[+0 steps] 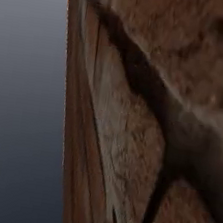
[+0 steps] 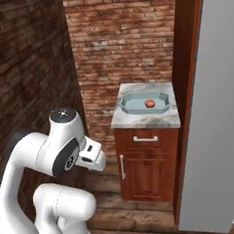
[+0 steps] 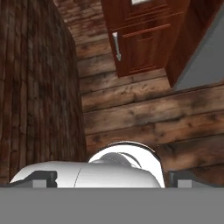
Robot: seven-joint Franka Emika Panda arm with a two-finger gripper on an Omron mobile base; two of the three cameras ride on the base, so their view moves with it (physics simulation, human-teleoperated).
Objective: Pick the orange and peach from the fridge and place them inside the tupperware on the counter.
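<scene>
Rightward, peach (image 2: 150, 103) in tupperware (image 2: 130, 106) on counter (image 2: 145, 120); further right, fridge (image 1: 20, 95) beside wood panel (image 1: 148, 114); claw's state indiscernible.

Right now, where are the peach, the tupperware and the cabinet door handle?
peach (image 2: 150, 103), right base view, middle of the fruit.
tupperware (image 2: 129, 106), right base view, bare floor left of the fruit.
cabinet door handle (image 3: 117, 46), hand view, mid-bar.

The white arm (image 2: 47, 160) is folded up close over its own base, elbow raised high and the forearm bent back down. The hand (image 2: 92, 156) points downward. In the hand view the two dark fingertips (image 3: 41, 178) sit far apart with nothing between them.
</scene>
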